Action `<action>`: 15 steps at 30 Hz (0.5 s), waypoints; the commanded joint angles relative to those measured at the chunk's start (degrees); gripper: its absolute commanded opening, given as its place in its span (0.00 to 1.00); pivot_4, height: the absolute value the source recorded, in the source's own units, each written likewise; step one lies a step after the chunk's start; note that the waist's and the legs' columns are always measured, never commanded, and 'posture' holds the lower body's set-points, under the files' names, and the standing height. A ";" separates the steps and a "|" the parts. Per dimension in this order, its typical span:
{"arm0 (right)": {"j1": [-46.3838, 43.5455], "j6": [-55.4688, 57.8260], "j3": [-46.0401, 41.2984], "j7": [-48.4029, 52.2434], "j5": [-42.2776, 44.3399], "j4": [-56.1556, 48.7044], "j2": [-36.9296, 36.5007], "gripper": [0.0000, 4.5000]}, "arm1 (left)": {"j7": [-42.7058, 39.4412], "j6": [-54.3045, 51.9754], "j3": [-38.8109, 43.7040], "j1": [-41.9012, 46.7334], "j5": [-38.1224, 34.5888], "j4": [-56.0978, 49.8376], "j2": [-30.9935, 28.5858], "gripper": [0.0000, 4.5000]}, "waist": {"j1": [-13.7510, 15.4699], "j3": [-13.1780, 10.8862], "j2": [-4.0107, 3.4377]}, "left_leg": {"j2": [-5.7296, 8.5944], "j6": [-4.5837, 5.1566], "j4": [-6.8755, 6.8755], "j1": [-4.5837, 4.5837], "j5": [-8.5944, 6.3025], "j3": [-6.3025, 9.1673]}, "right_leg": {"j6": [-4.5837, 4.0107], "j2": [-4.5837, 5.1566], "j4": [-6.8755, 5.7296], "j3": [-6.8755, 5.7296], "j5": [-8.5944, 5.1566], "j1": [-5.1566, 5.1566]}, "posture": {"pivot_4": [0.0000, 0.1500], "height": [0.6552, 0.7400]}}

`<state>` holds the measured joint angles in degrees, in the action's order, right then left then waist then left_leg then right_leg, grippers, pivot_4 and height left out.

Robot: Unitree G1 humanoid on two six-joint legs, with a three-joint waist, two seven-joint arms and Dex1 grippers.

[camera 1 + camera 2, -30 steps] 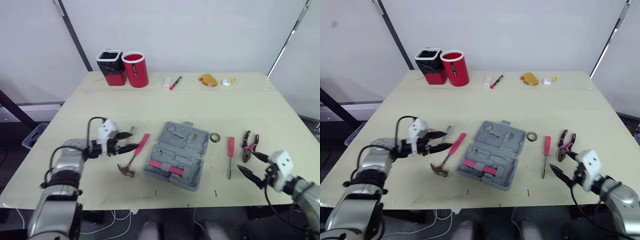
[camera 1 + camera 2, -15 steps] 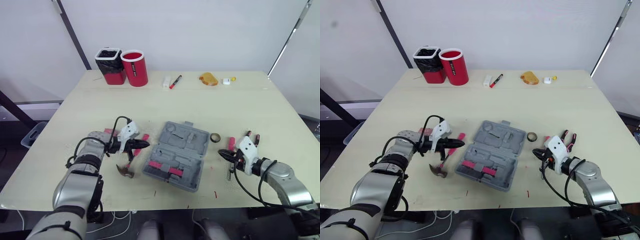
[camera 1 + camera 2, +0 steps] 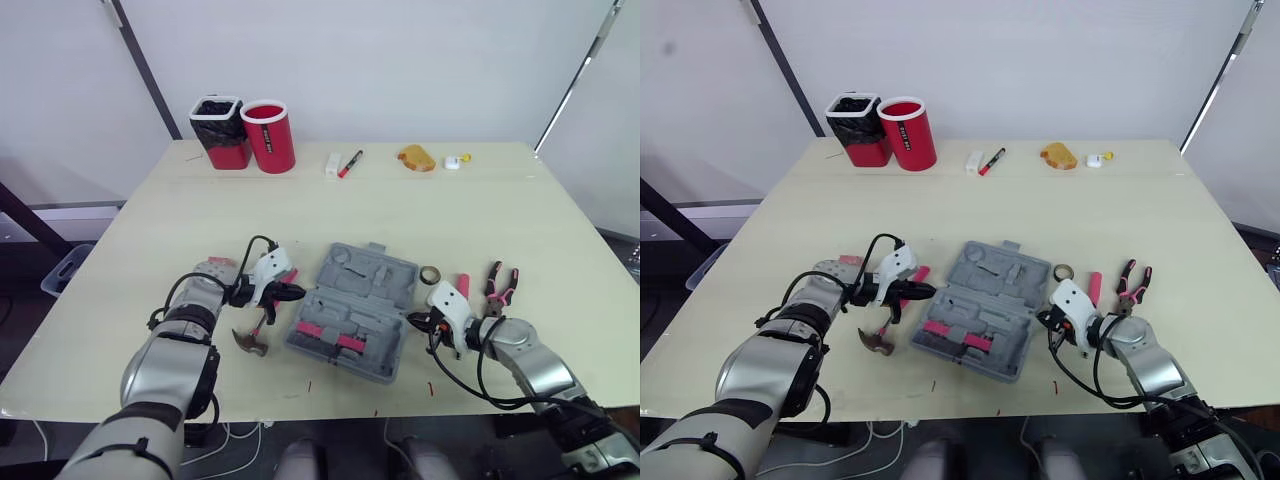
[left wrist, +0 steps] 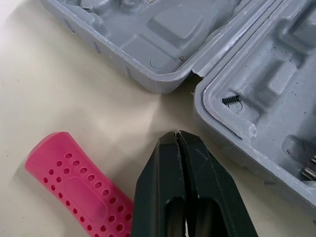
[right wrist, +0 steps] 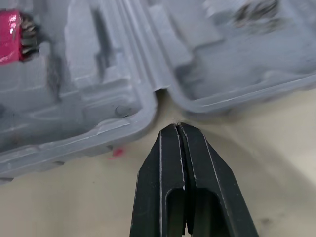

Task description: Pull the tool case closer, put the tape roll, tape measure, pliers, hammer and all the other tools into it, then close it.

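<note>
The grey tool case [image 3: 355,310] lies open in the middle of the table, with pink-handled bits in its near half. My left gripper [image 3: 298,292] is shut and empty, its tips [image 4: 176,134] just short of the hinge notch on the case's left side. Under that gripper lies the hammer [image 3: 258,325], its pink handle [image 4: 79,182] beside the fingers. My right gripper [image 3: 411,320] is shut and empty too, pointing at the hinge notch on the case's right edge [image 5: 148,111]. To the right lie the tape roll [image 3: 431,274], a red screwdriver [image 3: 462,290] and pliers [image 3: 498,287].
Two red bins [image 3: 270,138] stand at the back left. Along the far edge lie a marker [image 3: 350,165], a white piece [image 3: 333,166], a yellow-orange object [image 3: 416,159] and a small white and yellow item [image 3: 457,161]. Bare tabletop lies between the case and me.
Both arms have swung inward from the table's sides to the two ends of the case's hinge. Both grippers went from open to shut.
</note>
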<state>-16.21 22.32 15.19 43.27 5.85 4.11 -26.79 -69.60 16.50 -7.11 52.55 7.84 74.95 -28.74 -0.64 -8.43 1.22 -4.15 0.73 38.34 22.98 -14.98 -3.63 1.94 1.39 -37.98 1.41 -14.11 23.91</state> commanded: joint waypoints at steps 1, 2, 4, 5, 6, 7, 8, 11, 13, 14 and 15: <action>-1.23 -0.59 -0.32 0.17 -0.55 0.27 0.31 0.00 | -0.19 -0.51 0.36 1.05 0.47 0.21 0.52 0.02 | 0.04 0.00 0.00 | 0.00 0.00 0.00 0.00 0.00 0.00 | 0.00 0.00 0.00 0.00 0.00 0.00 | 1.00 1.00; -1.33 -0.66 -0.35 0.20 -0.65 0.51 0.49 0.00 | 0.03 -0.54 0.32 1.09 0.57 0.25 0.71 0.02 | 0.04 0.00 0.00 | 0.00 0.00 0.00 0.00 0.00 0.00 | 0.00 0.00 0.00 0.00 0.00 0.00 | 1.00 1.00; -1.42 -0.86 -0.33 0.27 -0.84 0.84 0.72 0.00 | 0.34 -0.57 0.32 1.16 0.74 0.29 1.03 0.02 | 0.03 0.00 0.00 | 0.00 0.00 0.00 0.00 0.00 0.01 | 0.00 0.00 0.00 0.00 0.00 -0.01 | 1.00 1.00; -1.43 -0.97 -0.32 0.29 -0.91 0.95 0.82 0.00 | 0.48 -0.51 0.36 1.20 0.80 0.30 1.15 0.02 | 0.02 0.00 0.00 | 0.00 0.00 0.00 0.00 0.00 0.00 | 0.00 0.00 -0.01 0.00 0.00 -0.01 | 1.00 1.00; -1.46 -1.15 -0.39 0.26 -0.93 1.11 0.98 0.00 | 0.77 -0.42 0.39 1.28 0.90 0.32 1.32 0.02 | 0.00 0.00 0.00 | 0.00 0.00 0.00 -0.01 0.00 0.01 | 0.00 0.00 -0.01 0.00 0.00 -0.01 | 1.00 1.00; -1.48 -1.30 -0.47 0.26 -0.93 1.26 1.10 0.00 | 1.05 -0.36 0.45 1.36 1.01 0.35 1.47 0.02 | 0.00 0.00 0.00 | 0.00 0.00 0.01 -0.01 0.00 0.01 | 0.00 0.00 -0.01 0.00 0.00 -0.01 | 1.00 1.00; -1.54 -1.37 -0.55 0.25 -0.92 1.38 1.25 0.00 | 1.33 -0.33 0.58 1.47 1.08 0.39 1.61 0.02 | 0.01 0.00 0.00 | 0.00 0.00 0.00 -0.01 0.00 0.01 | 0.00 0.00 -0.02 0.00 0.00 -0.01 | 1.00 1.00; -1.69 -1.50 -0.76 0.30 -0.92 1.55 1.49 0.00 | 1.94 -0.36 0.84 1.73 1.14 0.48 1.91 0.02 | 0.02 0.00 0.00 | 0.00 0.00 0.01 -0.01 0.00 0.02 | 0.00 0.00 -0.03 -0.01 0.00 -0.02 | 1.00 1.00; -1.89 -1.79 -0.90 0.27 -0.99 1.80 1.63 0.00 | 2.02 -0.43 1.00 1.90 1.10 0.55 2.23 0.02 | 0.00 0.00 0.00 | 0.00 0.00 0.01 -0.01 0.00 0.02 | 0.00 0.00 -0.03 -0.01 0.00 -0.01 | 1.00 1.00; -1.96 -1.90 -0.92 0.27 -1.01 1.89 1.66 0.00 | 1.95 -0.42 1.05 1.92 1.09 0.57 2.32 0.02 | 0.00 0.00 0.00 | 0.00 0.00 0.01 -0.01 0.00 0.02 | 0.00 0.00 -0.03 -0.01 0.00 -0.02 | 1.00 1.00; -2.01 -2.02 -0.97 0.29 -1.00 1.96 1.68 0.00 | 1.47 -0.44 1.06 1.90 1.02 0.57 2.45 0.02 | 0.00 0.00 0.00 | 0.00 0.00 0.01 -0.01 0.00 0.02 | 0.00 0.00 -0.03 -0.01 0.00 -0.02 | 1.00 1.00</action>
<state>-17.31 21.05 15.12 43.38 4.80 6.54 -25.35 -67.45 15.75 -6.78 53.45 8.97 75.08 -26.68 -0.64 -8.43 1.22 -4.15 0.73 38.35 22.96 -14.98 -3.61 1.95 1.39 -38.01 1.40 -14.11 23.90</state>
